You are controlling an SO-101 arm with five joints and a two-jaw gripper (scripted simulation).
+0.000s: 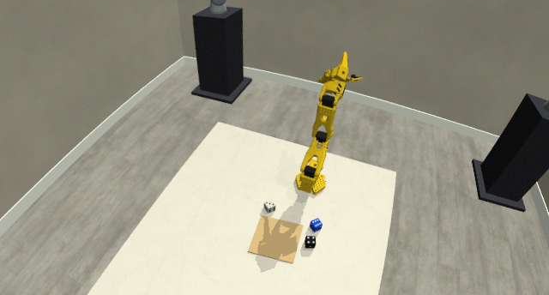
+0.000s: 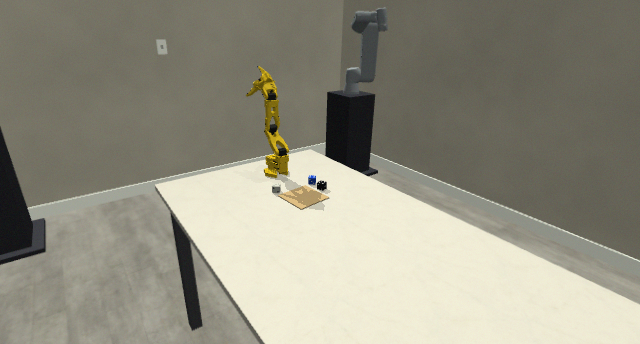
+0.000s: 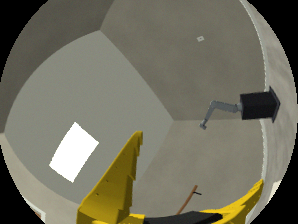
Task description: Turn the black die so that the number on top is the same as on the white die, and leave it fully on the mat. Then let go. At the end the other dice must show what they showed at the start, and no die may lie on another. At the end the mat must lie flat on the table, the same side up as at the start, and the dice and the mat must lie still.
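Observation:
The black die (image 1: 310, 242) (image 2: 322, 185) lies on the table just off the mat (image 1: 256, 248) (image 2: 301, 204), beyond its right edge in the top view; its top seems to show four pips. The white die (image 1: 269, 207) (image 2: 276, 188) lies off the mat near its upper left corner in the top view; its top looks like three pips, but is too small to be sure. The mat lies flat with no die on it. My gripper (image 1: 353, 65) (image 2: 253, 81) (image 3: 200, 157) is wide open and empty, raised high above the arm's base, far from the dice.
A blue die (image 1: 316, 225) (image 2: 312, 179) lies close to the black die, on the side towards the arm's base, with a small gap between them. The arm's base stands on the table (image 1: 193, 226) (image 2: 380, 254), behind the dice. The arm's shadow falls across the mat.

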